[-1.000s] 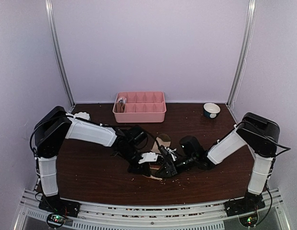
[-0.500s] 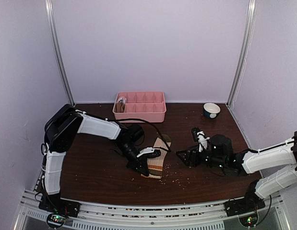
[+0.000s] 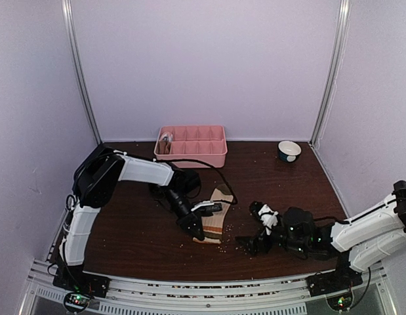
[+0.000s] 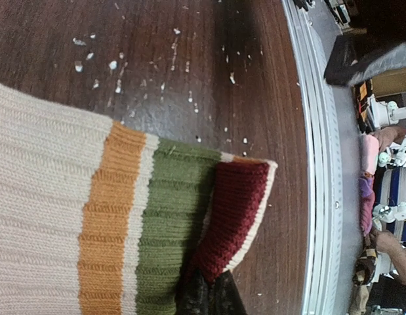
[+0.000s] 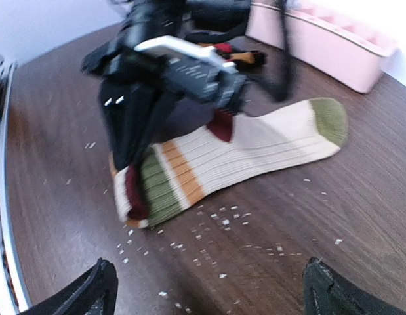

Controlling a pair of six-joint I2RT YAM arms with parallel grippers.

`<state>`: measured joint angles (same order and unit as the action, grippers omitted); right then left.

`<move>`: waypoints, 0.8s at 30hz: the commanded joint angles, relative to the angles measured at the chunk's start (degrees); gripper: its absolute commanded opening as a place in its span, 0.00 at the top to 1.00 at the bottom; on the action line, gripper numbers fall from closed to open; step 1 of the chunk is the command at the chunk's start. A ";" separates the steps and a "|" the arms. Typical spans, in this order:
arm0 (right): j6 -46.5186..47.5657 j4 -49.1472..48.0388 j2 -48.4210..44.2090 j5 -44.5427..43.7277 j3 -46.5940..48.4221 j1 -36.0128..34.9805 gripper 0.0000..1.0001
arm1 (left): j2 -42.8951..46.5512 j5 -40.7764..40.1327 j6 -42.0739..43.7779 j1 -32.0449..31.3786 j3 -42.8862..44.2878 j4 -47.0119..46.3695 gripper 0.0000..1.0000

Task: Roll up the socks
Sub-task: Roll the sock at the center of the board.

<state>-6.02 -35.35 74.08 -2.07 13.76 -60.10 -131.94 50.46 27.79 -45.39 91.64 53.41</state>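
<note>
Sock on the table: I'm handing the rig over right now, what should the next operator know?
Left gripper: shut on the sock's striped cuff end, whose edge is turned over.
Right gripper: open, holding nothing, apart from the sock.
The rest of the sock lies flat, toe toward the tray. What look like more socks lie behind the left arm.
Done: the cuff fold is barely started.
Left: roll this sock up, and likely the others too.

table [image 3: 130, 230]: dark wood | on it: sock [image 3: 219, 220]; pink tray [image 3: 191, 155]; bowl [image 3: 289, 151]; crumbs [image 5: 221, 220]
</note>
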 commanded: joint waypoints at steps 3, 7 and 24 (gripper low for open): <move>23.91 5.99 7.52 -1.59 7.87 -7.98 0.16 | -9.79 -18.61 -1.30 0.39 2.20 8.78 1.00; 30.15 8.22 14.06 -2.39 13.96 -9.66 0.29 | -10.61 -20.97 -1.40 0.36 3.64 9.50 1.00; 33.80 14.95 28.24 3.76 27.13 -6.43 0.71 | -11.64 -21.17 -0.27 0.39 5.75 10.22 1.00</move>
<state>28.18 -22.37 101.30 0.47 39.51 -67.16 -137.16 49.28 27.05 -45.47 100.57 64.62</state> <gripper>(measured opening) 0.304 0.008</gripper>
